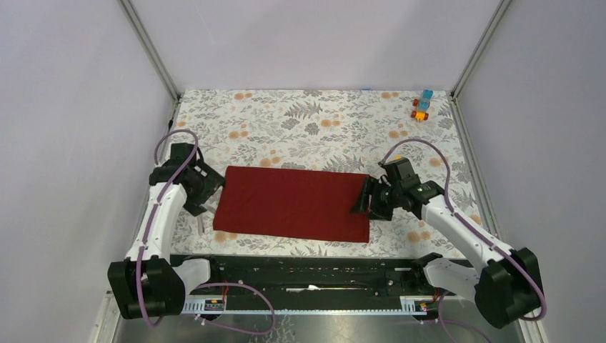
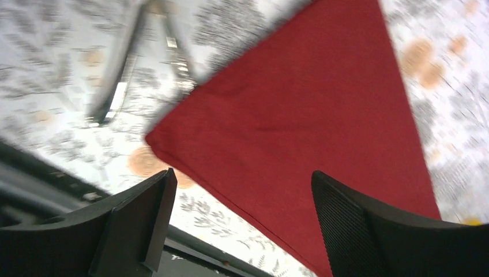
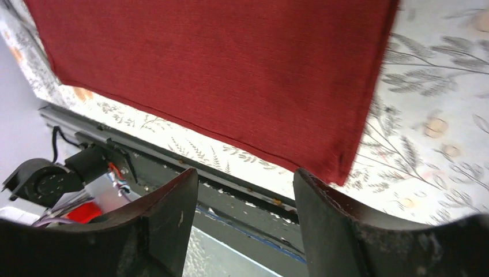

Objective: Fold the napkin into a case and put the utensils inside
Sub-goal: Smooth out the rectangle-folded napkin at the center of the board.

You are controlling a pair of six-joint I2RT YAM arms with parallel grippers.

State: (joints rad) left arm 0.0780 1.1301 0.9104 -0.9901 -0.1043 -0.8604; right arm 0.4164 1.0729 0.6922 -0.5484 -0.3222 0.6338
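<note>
Released and empty, the left pincer [image 2: 242,180] and right pincer [image 3: 245,175] flank the napkin [image 1: 293,204], lying flat on the worktop [image 1: 321,121], seemingly poised at its short edges for folding. Blurred silver shapes off its left corner are probably the utensils [image 2: 119,86].

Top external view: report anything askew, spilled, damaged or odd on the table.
Nothing is spilled or damaged. The napkin lies flat, turned slightly askew to the near edge of the table. The only oddity is a cluster of small toy blocks in the far right corner, apart from everything else.
</note>
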